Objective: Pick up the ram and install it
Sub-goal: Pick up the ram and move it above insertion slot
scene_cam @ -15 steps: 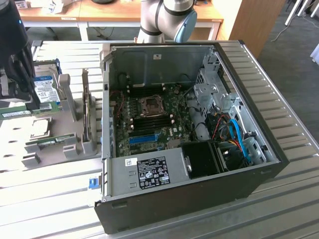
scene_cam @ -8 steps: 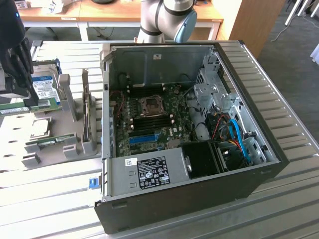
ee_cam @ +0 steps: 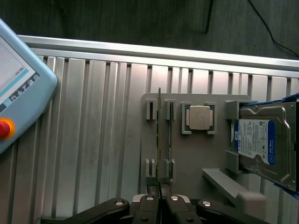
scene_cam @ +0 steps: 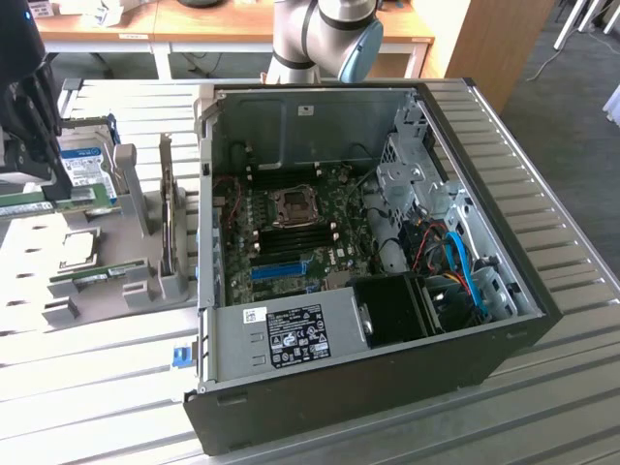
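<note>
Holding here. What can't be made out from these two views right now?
- The ram: it is edge-on in the wrist view, so its chips and label are unreadable.
- Its lower end: hidden by the gripper, which is shut on it. Whether it sits in the holder is unclear.
- Memory slots: too small in the exterior view to judge the latches.
- Gripper body: cut off by the wrist view's edge.

Reads "WD Blue" on the blue-and-white label (ee_cam: 254, 140) of the silver metal hard drive (ee_cam: 280, 161). Too fine to read on the black sticker (scene_cam: 298, 335) of the grey metal power-supply box (scene_cam: 242, 341).
</note>
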`<move>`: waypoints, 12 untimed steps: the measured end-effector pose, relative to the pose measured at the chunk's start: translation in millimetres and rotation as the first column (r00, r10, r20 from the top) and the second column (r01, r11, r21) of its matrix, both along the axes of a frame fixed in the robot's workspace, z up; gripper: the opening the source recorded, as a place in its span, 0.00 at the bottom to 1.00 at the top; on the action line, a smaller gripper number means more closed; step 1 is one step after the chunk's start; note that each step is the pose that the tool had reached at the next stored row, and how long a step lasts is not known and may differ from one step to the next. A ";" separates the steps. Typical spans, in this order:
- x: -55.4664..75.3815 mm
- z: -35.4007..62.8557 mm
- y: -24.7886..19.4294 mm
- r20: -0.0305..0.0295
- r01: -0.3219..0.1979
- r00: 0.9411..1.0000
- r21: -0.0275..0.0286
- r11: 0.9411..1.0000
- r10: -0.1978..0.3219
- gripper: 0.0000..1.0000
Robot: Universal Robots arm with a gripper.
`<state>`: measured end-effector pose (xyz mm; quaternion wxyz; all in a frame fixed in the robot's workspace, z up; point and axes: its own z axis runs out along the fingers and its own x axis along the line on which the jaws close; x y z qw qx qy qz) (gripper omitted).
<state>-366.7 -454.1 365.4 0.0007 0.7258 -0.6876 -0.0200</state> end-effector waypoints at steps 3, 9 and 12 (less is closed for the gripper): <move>0.0 2.7 0.0 0.000 0.000 1.000 0.000 1.000 0.000 0.12; 0.0 8.2 0.0 0.000 0.000 1.000 0.000 1.000 0.000 0.12; 0.0 10.3 0.0 0.000 0.000 1.000 0.000 1.000 0.000 0.12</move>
